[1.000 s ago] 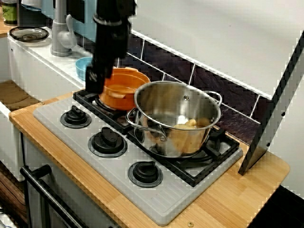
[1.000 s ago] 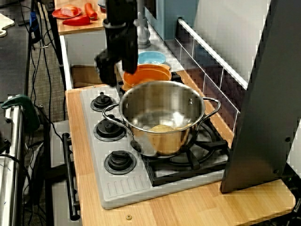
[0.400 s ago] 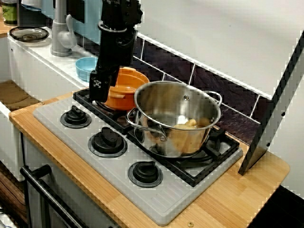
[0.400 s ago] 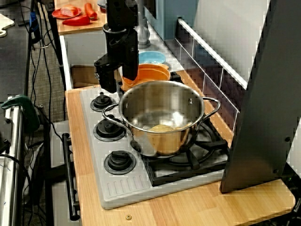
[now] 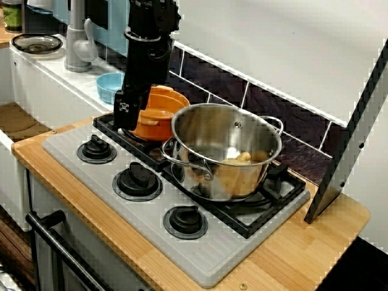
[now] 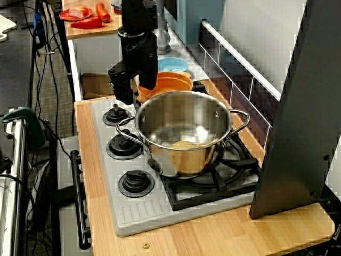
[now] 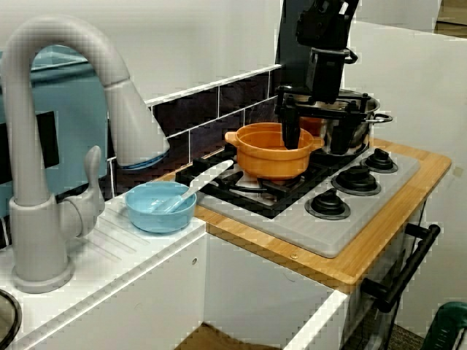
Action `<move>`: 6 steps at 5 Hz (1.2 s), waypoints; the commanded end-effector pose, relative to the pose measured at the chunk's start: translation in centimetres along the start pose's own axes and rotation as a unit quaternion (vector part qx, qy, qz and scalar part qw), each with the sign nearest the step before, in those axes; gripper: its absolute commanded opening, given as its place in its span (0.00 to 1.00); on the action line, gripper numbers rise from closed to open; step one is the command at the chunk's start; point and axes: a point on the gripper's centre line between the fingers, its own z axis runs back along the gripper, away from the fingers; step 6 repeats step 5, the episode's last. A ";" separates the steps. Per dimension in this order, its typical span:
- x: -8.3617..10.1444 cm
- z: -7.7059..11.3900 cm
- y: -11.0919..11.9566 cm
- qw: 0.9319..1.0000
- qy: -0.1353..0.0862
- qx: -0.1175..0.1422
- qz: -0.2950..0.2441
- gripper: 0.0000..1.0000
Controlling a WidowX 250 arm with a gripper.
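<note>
Your pale wooden surface [image 5: 291,260] carries a grey toy hob [image 5: 200,254] with three black knobs along its front. Behind the knobs, a black grate [image 5: 267,212] keeps both pots level and off the plastic.

The tall polished steel pot with two loop handles [image 5: 236,176] sits on the burner farthest from the sink. The round orange pot with stub handles [image 5: 160,112] sits upright on the neighbouring burner, just beside the steel pot and nearest the sink.

Your black claw [image 5: 130,109] hangs straight down at the orange pot's rim, on the side facing the knobs. I judge that a vertical approach suits a rim beside so tall a neighbour. The jaws look spread and grip nothing.

The view from the sink side shows one finger [image 7: 290,130] dropping across the pot's mouth. You cannot tell there whether it is inside or touching the rim.

That same view shows the small light-blue bowl [image 7: 159,206] with its white spoon [image 7: 197,186], near the grate. The other two views show the yellow pieces [image 5: 242,159] lying in the steel pot.
</note>
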 end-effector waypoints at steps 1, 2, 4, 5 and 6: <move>0.8 0.1 0.4 1.000 0.001 0.007 -0.002 1.00; 0.7 -0.1 0.3 1.000 0.000 0.004 -0.001 1.00; 0.6 -0.6 0.2 1.000 0.006 -0.001 0.001 1.00; 0.6 -0.8 -0.1 1.000 0.009 -0.001 -0.003 1.00; 0.6 -0.8 -0.1 1.000 0.009 -0.001 -0.003 1.00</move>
